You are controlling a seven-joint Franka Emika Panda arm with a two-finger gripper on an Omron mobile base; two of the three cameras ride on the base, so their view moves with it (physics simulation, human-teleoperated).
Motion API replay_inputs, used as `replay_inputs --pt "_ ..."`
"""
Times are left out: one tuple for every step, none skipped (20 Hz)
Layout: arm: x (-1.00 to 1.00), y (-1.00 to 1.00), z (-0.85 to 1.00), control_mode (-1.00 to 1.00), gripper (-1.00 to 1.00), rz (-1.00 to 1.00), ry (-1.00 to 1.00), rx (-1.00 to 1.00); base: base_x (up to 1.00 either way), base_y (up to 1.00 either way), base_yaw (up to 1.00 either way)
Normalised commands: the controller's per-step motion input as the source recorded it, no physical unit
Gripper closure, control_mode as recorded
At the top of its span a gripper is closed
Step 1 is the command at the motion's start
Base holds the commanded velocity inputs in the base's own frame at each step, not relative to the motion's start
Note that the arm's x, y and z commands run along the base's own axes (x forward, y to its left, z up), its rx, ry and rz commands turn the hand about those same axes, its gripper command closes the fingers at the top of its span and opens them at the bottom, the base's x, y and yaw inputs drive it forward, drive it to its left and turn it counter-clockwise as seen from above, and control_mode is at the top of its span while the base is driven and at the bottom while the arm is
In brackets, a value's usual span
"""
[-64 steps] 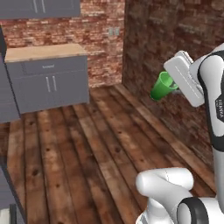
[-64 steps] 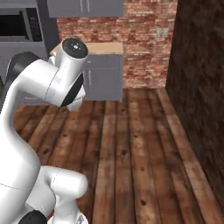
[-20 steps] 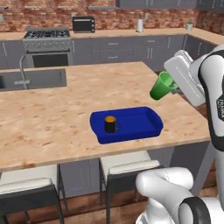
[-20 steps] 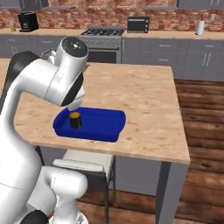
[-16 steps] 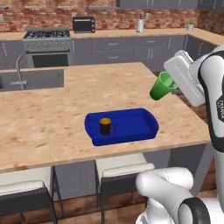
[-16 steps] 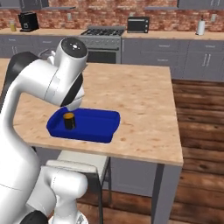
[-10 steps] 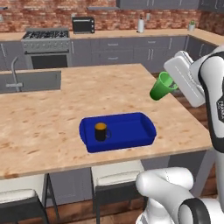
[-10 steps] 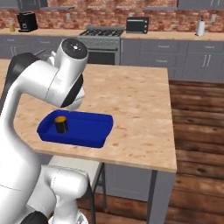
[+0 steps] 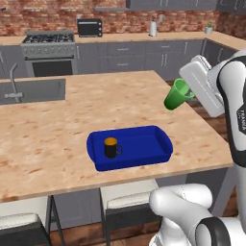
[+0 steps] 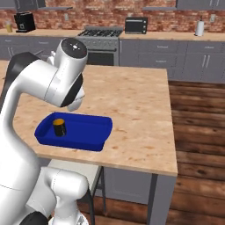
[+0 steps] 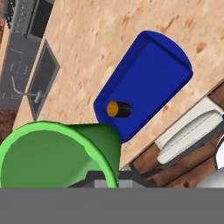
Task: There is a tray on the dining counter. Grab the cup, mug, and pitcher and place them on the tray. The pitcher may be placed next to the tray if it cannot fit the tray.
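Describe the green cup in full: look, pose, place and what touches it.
The cup is a bright green tapered vessel with a side handle, plastic-looking and empty. The gripper holds it in the air, tilted, above the dining counter and to the right of the blue tray. It touches nothing else.

Stainless range with gas burners (image 9: 48, 50), against the brick back wall. Black toaster oven (image 9: 89, 27) on the rear worktop, just right of the range. White paper-towel roll (image 9: 153, 28) further right. Small potted plant (image 9: 208, 28) at the far right corner. Sink with faucet (image 9: 29, 90), left. Coffee machine (image 10: 24, 21), far left rear. Two light-cushioned stools (image 9: 127, 199), below. Wood plank floor (image 10: 197, 132).
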Motion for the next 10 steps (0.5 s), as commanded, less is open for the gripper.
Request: replay_inputs --pt "0.0 0.0 0.0 1.0 1.0 0.0 0.0 0.0 0.44 0.0 -0.02" --pt "0.0 0.0 0.0 1.0 1.0 0.0 0.0 0.0 0.39 0.0 -0.01" --pt "0.41 0.0 0.0 -1.0 1.0 -0.01 0.02 0.0 0.0 0.0 0.0" --pt "0.44 0.0 -0.09 -1.0 1.0 0.0 0.01 0.0 0.0 0.0 0.0" --pt "0.55 0.01 -0.26 -1.0 1.0 0.0 0.02 0.0 0.0 0.0 0.0" --pt "0.7 0.01 -0.5 -1.0 1.0 0.0 0.1 -0.05 0.0 0.0 0.0" --pt "0.72 0.0 -0.64 -1.0 1.0 0.01 0.1 -0.09 0.0 0.0 0.0" --pt "0.71 0.0 -0.74 -1.0 1.0 0.03 0.12 -0.09 0.0 0.0 0.0" --pt "0.66 0.0 -0.82 -1.0 1.0 0.07 0.13 -0.09 0.0 0.0 0.0" --pt "0.62 0.0 -0.86 -1.0 1.0 0.09 0.18 -0.09 0.0 0.0 0.0"
